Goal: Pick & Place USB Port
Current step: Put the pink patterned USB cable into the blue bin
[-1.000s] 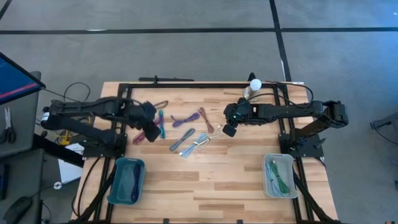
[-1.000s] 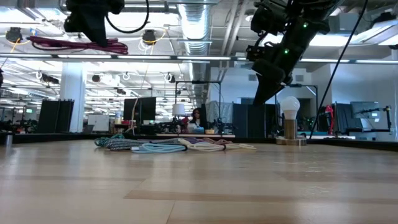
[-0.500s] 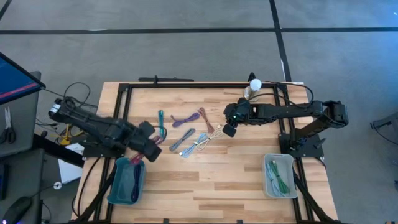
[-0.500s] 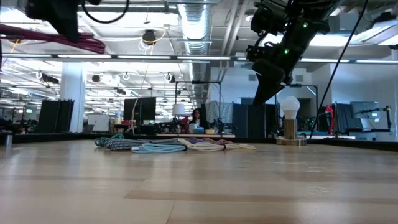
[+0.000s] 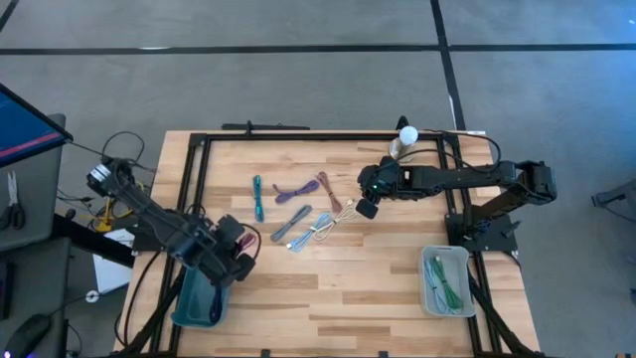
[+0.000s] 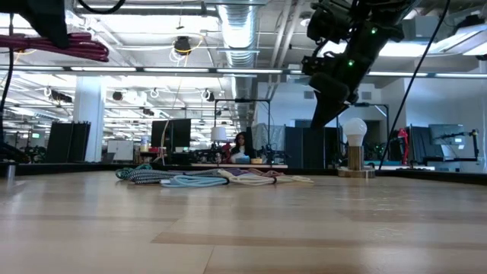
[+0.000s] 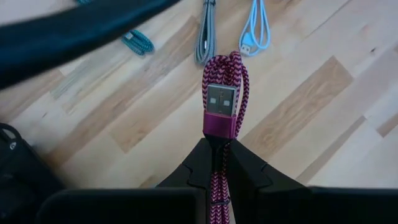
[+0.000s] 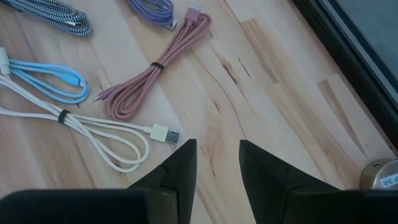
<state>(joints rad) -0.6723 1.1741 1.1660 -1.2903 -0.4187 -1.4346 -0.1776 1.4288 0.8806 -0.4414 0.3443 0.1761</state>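
We see the left gripper [image 5: 238,261] raised over the near left part of the wooden worktop [image 5: 338,288], right at the upper corner of the blue bin [image 5: 202,290]. Its jaws are clenched on a magenta braided USB cable [image 7: 221,102], whose folded loop and metal plug stand up just beyond the fingertips. In the low view that cable [image 6: 57,46] hangs high above the wood at the far left.

The right gripper [image 5: 366,208] hovers over the middle of the worktop with its jaws released, holding nothing. Just beyond it lie a white cable [image 8: 99,134], a dusty pink cable [image 8: 155,65] and a light blue cable [image 8: 46,84]. A grey bin [image 5: 444,280] near the right front holds green and pale cables. A small lamp [image 5: 406,137] stands at the far edge.
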